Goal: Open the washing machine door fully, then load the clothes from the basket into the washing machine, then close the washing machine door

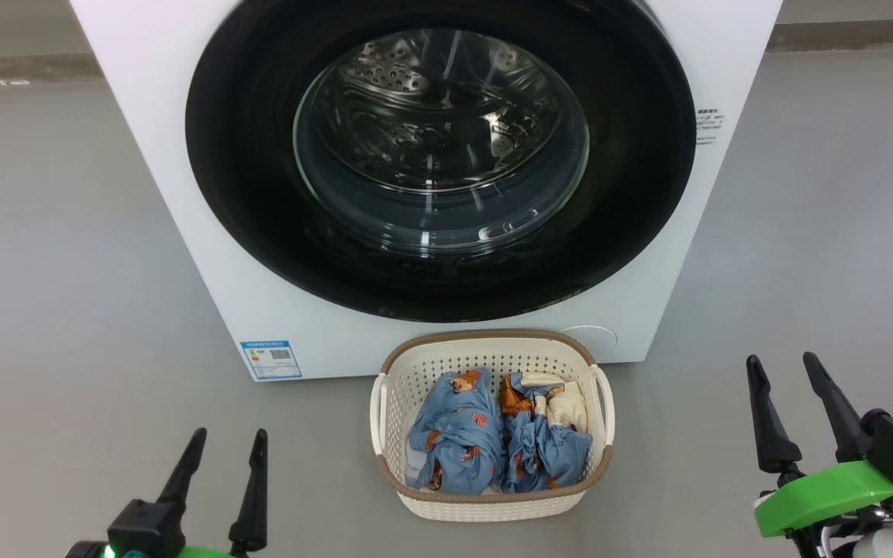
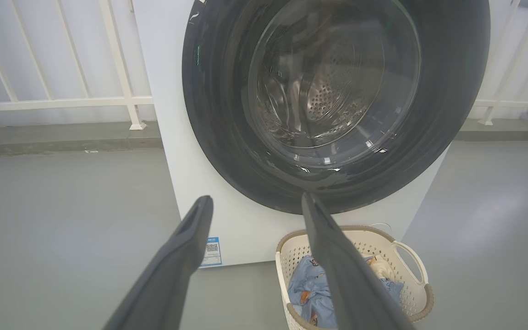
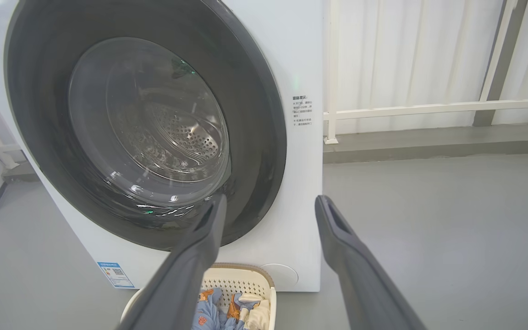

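Observation:
The white washing machine (image 1: 183, 232) stands ahead with its washing machine door (image 1: 260, 217) shut flat against the front, black rim around clear glass, steel drum visible behind. The cream basket (image 1: 384, 403) sits on the floor right before it, holding the blue, rust-orange and cream clothes (image 1: 493, 438). My left gripper (image 1: 225, 446) is open at the lower left, well short of the machine. My right gripper (image 1: 784, 364) is open at the lower right, beside the basket and apart from it. The door (image 2: 218, 114) and basket (image 2: 410, 298) also show past my left fingers; the door (image 3: 255, 137) too past my right.
Grey floor (image 1: 51, 310) spreads on both sides of the machine. A white railing (image 2: 62, 103) runs behind on the left, and another railing (image 3: 429, 110) behind on the right. A blue label sticker (image 1: 270, 359) marks the machine's lower left front.

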